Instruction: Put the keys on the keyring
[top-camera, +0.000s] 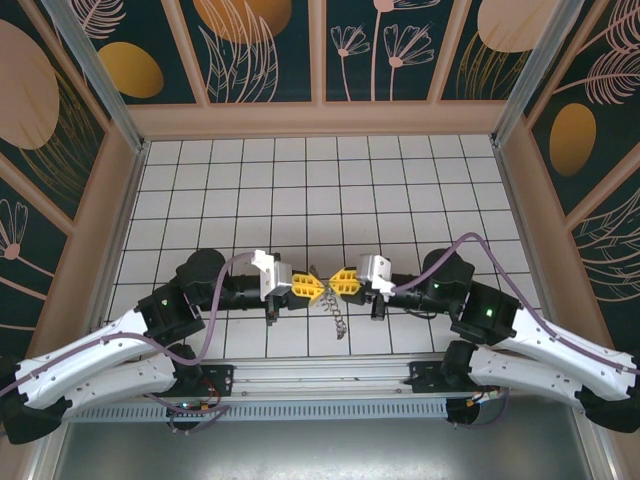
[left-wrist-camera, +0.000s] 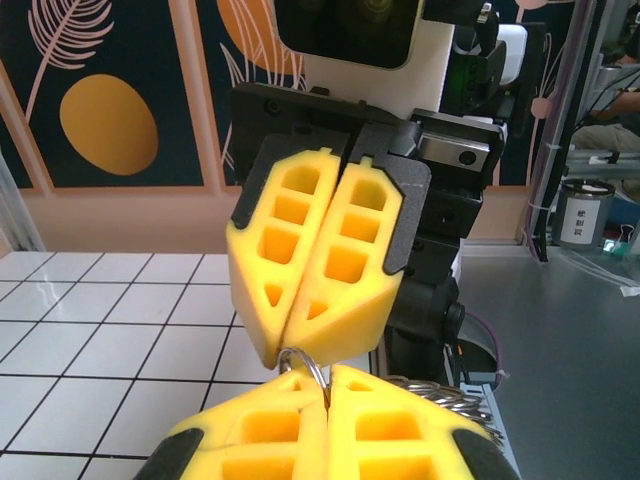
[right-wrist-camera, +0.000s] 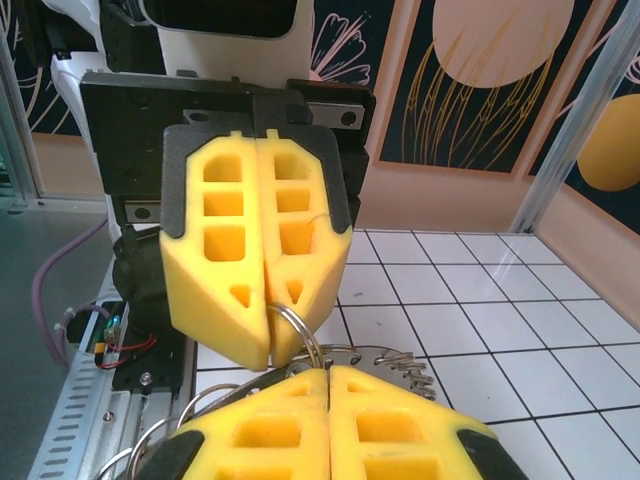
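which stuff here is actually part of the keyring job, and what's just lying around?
Job: keyring, pinched between left tool and right tool; its chain, dangling below.
Just around: purple cables; tiled table; patterned walls.

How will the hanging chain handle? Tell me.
Probably floppy: the chain droops in loose links below the left gripper and right gripper. Likely slippery: its thin metal ring is pinched only at the fingertips.

Left fingers (top-camera: 306, 289) closed, right fingers (top-camera: 346, 281) closed, tip-to-tip
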